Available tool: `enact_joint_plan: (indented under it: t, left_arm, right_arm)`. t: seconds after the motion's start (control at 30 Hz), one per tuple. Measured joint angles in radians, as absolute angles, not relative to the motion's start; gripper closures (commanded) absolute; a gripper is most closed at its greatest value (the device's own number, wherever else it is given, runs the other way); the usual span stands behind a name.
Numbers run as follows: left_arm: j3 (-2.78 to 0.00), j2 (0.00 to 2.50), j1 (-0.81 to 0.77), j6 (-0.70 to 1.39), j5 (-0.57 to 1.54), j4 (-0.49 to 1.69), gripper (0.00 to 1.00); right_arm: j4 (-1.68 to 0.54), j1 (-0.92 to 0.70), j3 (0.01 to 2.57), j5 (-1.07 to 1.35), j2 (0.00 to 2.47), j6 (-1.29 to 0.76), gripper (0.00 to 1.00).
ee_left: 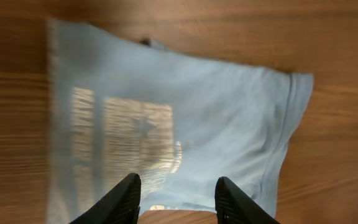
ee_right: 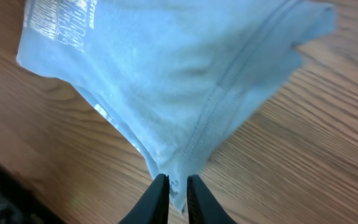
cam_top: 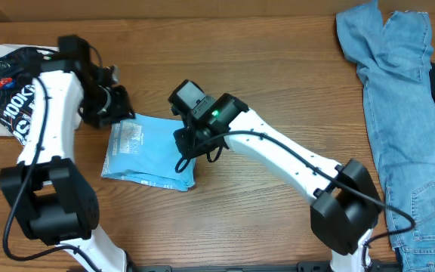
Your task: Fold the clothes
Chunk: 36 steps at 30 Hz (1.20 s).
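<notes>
One T-shirt [cam_top: 146, 155], folded to a compact packet, lies mid-surface [cam_top: 278, 227] between the arms. Hem corner beneath the narrow, empty right claw [ee_right: 178, 188]. The left claw [ee_left: 178, 198] is part open and empty, at the opposite edge. Judged a final fold or tidy. Next: lower both claws to the shirt. No containers seen.

T-shirt [cam_top: 146, 155]: light blue, folded into a rough rectangle with a white print patch facing up, left of centre on the wooden table [cam_top: 278, 60]
left gripper [cam_top: 121, 110]: right by the shirt's top-left corner
right gripper [cam_top: 189, 147]: at the shirt's right edge, fingers mostly hidden under the wrist
jeans [cam_top: 395, 98]: sprawled down the far right, well apart
white shirt [cam_top: 6, 94]: black print with white lettering, bunched up at the left edge
</notes>
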<state>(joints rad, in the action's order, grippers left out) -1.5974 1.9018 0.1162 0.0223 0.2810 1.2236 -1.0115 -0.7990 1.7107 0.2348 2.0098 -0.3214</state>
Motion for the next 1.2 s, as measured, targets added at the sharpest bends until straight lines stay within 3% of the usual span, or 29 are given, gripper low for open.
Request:
enact_joint_plan:
  t: [0.43,0.93,1.1,1.2]
  left_arm:
    - [-1.264,1.902,0.138,0.084,0.17,1.052,0.56]
    - [-1.214,1.902,0.152,0.128,0.133,1.06,0.51]
    - [-1.204,1.902,0.152,0.129,0.126,1.071,0.54]
    - [-1.2,1.902,0.152,0.134,0.136,1.109,0.61]
  right_arm:
    - [-1.018,-0.788,1.705,0.361,2.162,-0.29,0.85]
    - [-0.983,-0.788,1.648,0.445,2.243,-0.289,0.85]
    - [-1.0,-0.785,1.648,0.441,2.243,-0.286,0.91]
    - [-1.057,-0.77,1.649,0.41,2.243,-0.292,0.92]
